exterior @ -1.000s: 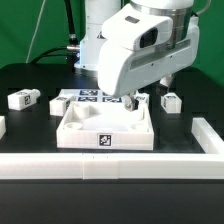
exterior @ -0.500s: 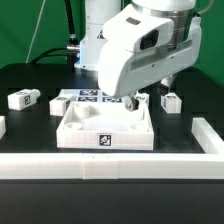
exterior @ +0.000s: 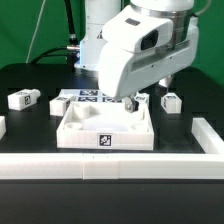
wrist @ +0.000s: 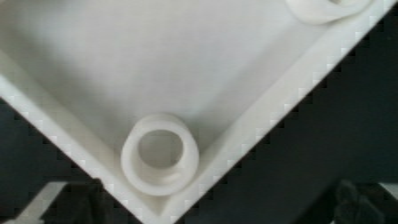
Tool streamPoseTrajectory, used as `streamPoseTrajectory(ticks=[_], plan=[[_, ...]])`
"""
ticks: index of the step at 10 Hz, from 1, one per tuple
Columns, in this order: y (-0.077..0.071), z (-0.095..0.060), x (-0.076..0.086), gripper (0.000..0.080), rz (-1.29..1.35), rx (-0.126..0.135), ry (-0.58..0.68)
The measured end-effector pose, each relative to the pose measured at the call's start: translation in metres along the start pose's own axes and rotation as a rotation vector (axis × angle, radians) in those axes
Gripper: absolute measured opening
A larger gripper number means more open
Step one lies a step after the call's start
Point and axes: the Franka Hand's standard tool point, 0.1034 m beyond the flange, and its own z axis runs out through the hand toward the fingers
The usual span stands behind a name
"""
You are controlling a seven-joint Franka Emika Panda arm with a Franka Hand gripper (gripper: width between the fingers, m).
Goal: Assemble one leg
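Note:
A large white square tray-like part (exterior: 105, 128) lies mid-table. My gripper (exterior: 130, 103) hangs over its back right corner, seen from the exterior view. In the wrist view the gripper (wrist: 205, 205) is open; its dark fingertips (wrist: 43, 205) stand wide apart on either side of the tray's corner, which has a round hole (wrist: 160, 152). A second hole (wrist: 329, 8) shows at the frame's edge. One leg (exterior: 22, 98), a small white peg with a marker tag, lies at the exterior view's left. Another leg (exterior: 170, 100) lies at its right. The gripper holds nothing.
The marker board (exterior: 85, 97) lies flat behind the tray. A white raised rail (exterior: 110, 165) runs along the table's front and turns back at the exterior view's right (exterior: 206, 135). A green backdrop stands behind the arm.
The gripper has stayed over the tray's back right corner. The tray and both legs have not moved.

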Motion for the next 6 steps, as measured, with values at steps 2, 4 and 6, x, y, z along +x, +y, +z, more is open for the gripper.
streamPoseTrajectory(ticks=[2,4,6], plan=[[-0.008,0.002,-0.020,0.0650,-0.106,-0.050,0.050],[-0.012,-0.008,-0.025,0.0650,-0.169,-0.104,0.092],[-0.013,-0.005,-0.025,0.0650,-0.166,-0.098,0.090]])
